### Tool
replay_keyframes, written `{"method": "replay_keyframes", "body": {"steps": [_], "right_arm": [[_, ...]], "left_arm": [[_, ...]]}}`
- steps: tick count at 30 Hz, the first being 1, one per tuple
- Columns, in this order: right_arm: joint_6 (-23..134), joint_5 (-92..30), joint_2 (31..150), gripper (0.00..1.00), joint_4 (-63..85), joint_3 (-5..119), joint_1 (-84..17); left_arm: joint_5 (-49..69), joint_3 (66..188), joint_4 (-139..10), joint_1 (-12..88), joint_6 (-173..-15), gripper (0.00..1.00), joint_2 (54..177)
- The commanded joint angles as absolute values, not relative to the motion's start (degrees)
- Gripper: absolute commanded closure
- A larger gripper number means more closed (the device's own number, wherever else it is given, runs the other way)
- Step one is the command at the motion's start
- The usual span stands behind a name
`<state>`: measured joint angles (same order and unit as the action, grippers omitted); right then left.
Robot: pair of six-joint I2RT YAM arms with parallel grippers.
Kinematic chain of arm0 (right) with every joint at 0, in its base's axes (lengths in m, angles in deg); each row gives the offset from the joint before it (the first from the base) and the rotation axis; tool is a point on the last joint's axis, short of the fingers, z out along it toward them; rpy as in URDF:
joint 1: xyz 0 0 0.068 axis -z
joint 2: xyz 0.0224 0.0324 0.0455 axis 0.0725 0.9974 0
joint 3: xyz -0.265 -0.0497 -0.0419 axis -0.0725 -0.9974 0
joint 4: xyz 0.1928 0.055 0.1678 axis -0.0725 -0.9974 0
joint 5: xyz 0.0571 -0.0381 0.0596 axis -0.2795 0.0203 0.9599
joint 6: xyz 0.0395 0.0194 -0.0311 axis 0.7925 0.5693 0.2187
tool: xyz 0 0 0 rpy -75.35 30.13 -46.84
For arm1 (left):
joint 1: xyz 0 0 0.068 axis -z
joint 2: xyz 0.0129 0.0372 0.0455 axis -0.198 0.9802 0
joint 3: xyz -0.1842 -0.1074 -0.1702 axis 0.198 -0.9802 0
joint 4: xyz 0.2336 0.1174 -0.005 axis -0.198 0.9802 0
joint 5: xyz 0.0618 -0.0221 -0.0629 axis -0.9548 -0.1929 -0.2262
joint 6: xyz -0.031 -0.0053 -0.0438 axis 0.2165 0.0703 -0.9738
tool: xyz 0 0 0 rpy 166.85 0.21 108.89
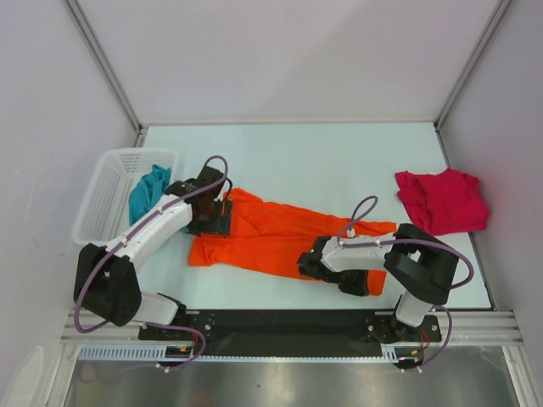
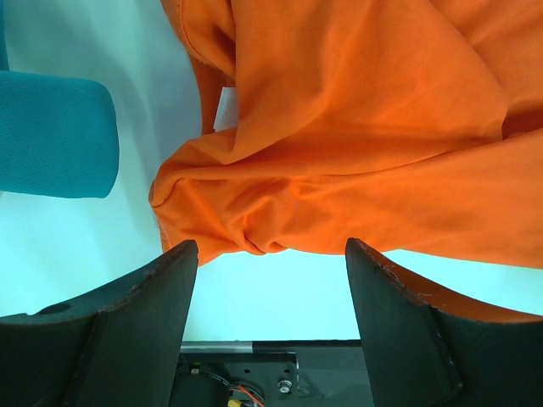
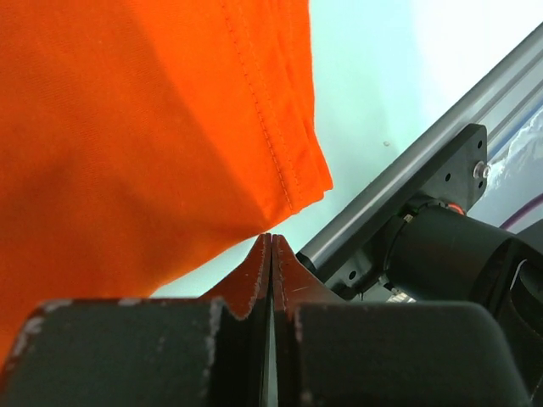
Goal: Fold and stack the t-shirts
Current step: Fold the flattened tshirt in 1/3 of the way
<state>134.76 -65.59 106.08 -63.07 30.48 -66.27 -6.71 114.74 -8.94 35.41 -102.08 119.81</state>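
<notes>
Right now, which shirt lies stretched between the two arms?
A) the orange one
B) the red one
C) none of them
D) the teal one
A: the orange shirt runs across the table from the left gripper to the right gripper, while the red shirt lies off to the right and the teal shirt is at the basket.

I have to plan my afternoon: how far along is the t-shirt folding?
One t-shirt looks finished, but no stack exists. The red t-shirt lies folded far right, the teal t-shirt sits in the basket. In hand: the orange t-shirt, lying long and creased mid-table, the right tool shut at its near hem, the left tool open over its other end. Left: folding the orange and teal ones, then stacking.
</notes>
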Motion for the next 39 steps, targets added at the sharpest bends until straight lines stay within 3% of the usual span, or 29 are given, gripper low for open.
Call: {"method": "replay_keyframes", "body": {"steps": [1,5,9,21,34,39], "right_arm": [[139.76,-68.49,105.45,0.99,-69.44,32.42,-66.39],[138.71,-70.16,113.6,0.82,-73.13,36.97,-65.33],[136.43,-72.45,119.86,0.76,-73.67,43.04,-65.07],[129.39,-78.86,119.08,0.77,-71.3,50.44,-56.63],[128.07,-71.59,115.39,0.78,-60.85,37.89,-54.17],[132.71,-70.08,112.67,0.8,-64.17,34.63,-57.68]], "left_arm": [[-5.54,115.13,-9.48,35.5,-101.14,0.24,119.14],[-5.45,115.49,-9.57,35.5,-100.96,0.24,119.32],[-5.54,115.49,-9.57,35.5,-100.96,0.24,119.14],[-6.15,115.93,-9.39,35.5,-101.14,0.24,119.67],[-6.42,115.4,-9.3,35.5,-101.05,0.24,119.58],[-6.07,114.96,-9.39,35.5,-100.96,0.24,118.79]]}}
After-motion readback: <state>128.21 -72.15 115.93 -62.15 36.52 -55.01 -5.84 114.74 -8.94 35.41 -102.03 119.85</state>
